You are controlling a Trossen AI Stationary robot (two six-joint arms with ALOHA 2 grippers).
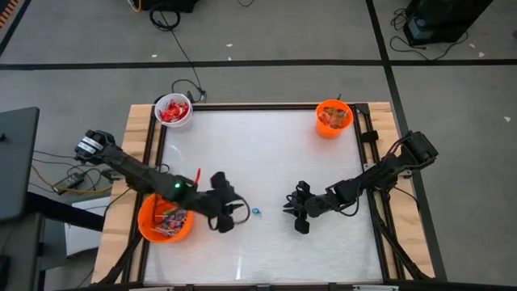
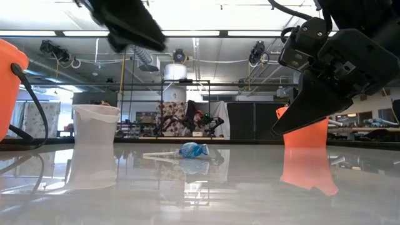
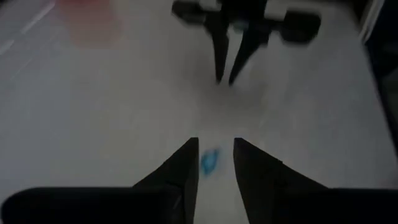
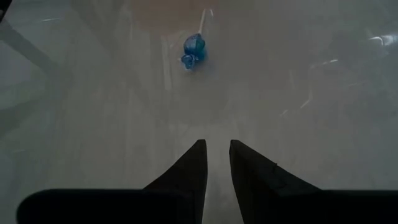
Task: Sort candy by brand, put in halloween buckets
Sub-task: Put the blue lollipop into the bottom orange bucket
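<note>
A large orange plastic bucket (image 1: 165, 220), filled with candy in mixed wrappers, sat at the white table's (image 1: 266, 153) left edge beneath the left arm, while a white round bucket (image 1: 173, 111) of red packets stood at the far left corner. The left gripper (image 1: 234, 214) hovered with its jaws narrowly parted just beside a small blue-wrapped lollipop on a white stick (image 1: 257, 211), which lay alone on the tabletop. Facing it, the right gripper (image 1: 289, 207) held nothing, jaws slightly apart. A small orange bucket (image 1: 332, 118) stood at the far right corner.
</note>
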